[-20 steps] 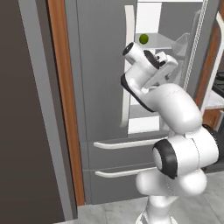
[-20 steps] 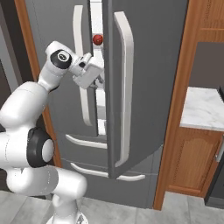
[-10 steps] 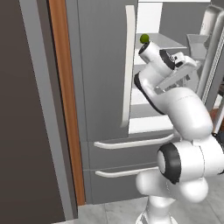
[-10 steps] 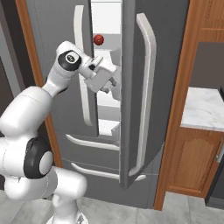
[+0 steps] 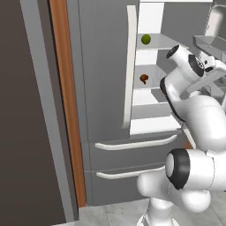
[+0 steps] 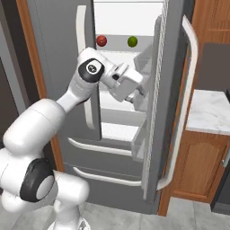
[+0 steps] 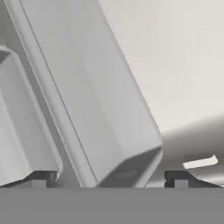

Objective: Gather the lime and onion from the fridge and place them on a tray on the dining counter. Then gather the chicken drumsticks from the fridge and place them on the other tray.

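The fridge (image 6: 58,67) stands with its right door (image 6: 155,112) swung wide, and the gripper (image 6: 134,96) sits right against that door's inner bins, jaws spread apart and holding nothing. In the hand view the fingertips (image 7: 41,178) straddle a grey bin wall (close quarters in there). Up on the top shelf (image 6: 121,43) the onion (image 6: 102,41) rests toward the left end and the lime (image 6: 132,42) just right of it, well apart from the hand. A brown drumstick (image 5: 144,79) waits one shelf below. The smart move now, I'd say: pull clear of the door bins first, rise to shelf height, then come in level at one ball with jaws wide. No brand, label or lettering is readable anywhere
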### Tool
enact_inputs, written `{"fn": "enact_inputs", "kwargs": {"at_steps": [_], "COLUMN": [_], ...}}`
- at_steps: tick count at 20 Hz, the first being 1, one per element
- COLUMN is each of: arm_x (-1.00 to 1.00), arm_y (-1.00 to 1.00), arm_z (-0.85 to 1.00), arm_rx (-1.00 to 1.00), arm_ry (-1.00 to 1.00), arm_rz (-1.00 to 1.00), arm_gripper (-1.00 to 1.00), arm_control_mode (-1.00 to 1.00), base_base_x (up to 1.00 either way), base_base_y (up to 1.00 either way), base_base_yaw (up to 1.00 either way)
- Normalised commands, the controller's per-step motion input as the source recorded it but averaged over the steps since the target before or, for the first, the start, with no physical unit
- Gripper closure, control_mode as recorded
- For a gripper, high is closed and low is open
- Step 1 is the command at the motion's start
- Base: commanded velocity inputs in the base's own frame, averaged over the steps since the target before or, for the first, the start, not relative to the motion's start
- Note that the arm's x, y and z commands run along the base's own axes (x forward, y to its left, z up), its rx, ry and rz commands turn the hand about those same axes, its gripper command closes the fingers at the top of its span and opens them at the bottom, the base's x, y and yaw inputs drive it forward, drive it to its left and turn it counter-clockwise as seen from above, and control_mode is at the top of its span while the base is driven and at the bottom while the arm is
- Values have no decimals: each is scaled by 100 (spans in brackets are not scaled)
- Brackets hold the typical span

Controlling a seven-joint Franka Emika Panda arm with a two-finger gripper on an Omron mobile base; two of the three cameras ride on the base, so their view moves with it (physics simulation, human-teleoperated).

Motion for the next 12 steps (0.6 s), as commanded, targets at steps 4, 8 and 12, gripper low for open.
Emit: {"fn": "enact_inputs", "kwargs": {"at_steps": [4, 8, 12], "arm_x": [-19, -19, -55], "arm_y": [-100, -96, -31], "arm_z": [0, 0, 0], "arm_rx": [0, 0, 0], "arm_ry": [0, 0, -10], "arm_rz": [-8, -6, -2], "arm_gripper": [-100, -100, -100], "arm_control_mode": [-100, -100, -100], "base_base_x": [0, 0, 0], "base_base_y": [0, 0, 0], "base_base_yaw": [0, 0, 0]}}
